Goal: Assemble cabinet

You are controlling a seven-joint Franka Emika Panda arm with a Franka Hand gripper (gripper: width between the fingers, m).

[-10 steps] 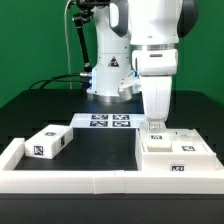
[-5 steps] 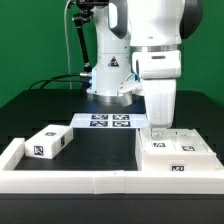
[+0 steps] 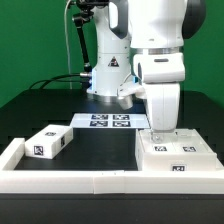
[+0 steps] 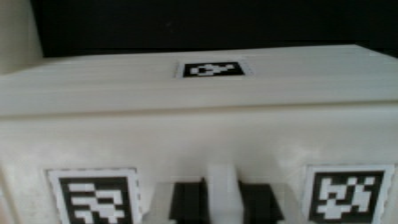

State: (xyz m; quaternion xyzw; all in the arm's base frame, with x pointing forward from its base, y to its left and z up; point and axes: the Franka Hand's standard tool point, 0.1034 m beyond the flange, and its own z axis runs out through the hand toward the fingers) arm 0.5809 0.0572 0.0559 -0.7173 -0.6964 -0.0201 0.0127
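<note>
The gripper (image 3: 158, 127) hangs straight down at the far edge of the cabinet box (image 3: 178, 152); the box sits in a corner of the white border frame (image 3: 90, 181) on the exterior view's right, probably so the frame's walls brace it against a push or a grasp. The fingers (image 4: 187, 205) show as two dark bars close together against the box's tagged face; they are nearly shut, pinching a narrow white piece between them. A smaller block (image 3: 47, 142) lies well apart on the exterior view's left, not far from the marker board (image 3: 108, 121), seemingly waiting its turn.
</note>
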